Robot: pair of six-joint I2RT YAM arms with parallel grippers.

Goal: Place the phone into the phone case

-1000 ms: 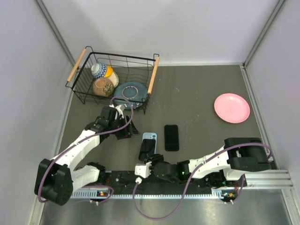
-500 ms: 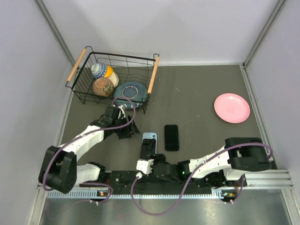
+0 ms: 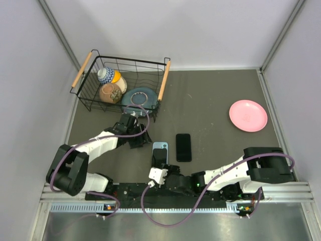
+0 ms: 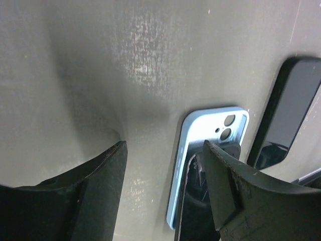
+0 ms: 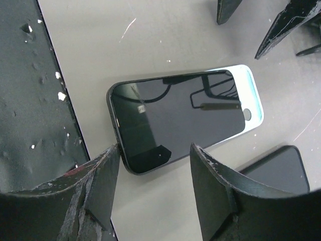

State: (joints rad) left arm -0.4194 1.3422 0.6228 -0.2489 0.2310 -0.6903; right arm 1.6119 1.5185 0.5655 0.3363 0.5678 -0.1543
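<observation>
The black phone (image 3: 158, 157) lies screen up and askew on the light blue phone case (image 3: 161, 145), whose camera-hole end sticks out beyond it. The right wrist view shows the phone (image 5: 175, 118) covering most of the case (image 5: 255, 103), its near end hanging over the case onto the table. My right gripper (image 5: 155, 168) stands open at that near corner, holding nothing. My left gripper (image 4: 163, 145) is open low over the table at the case's (image 4: 205, 135) left edge, its right finger (image 4: 225, 186) just left of the case.
A second dark phone (image 3: 183, 147) lies flat just right of the case. A wire basket (image 3: 86, 99) with bowls and a blue plate stands at the back left. A pink plate (image 3: 248, 115) sits at the right. The arms' base rail runs along the near edge.
My right gripper has opened and let go of the phone, which now rests on the case. My left gripper has come down beside the case.
</observation>
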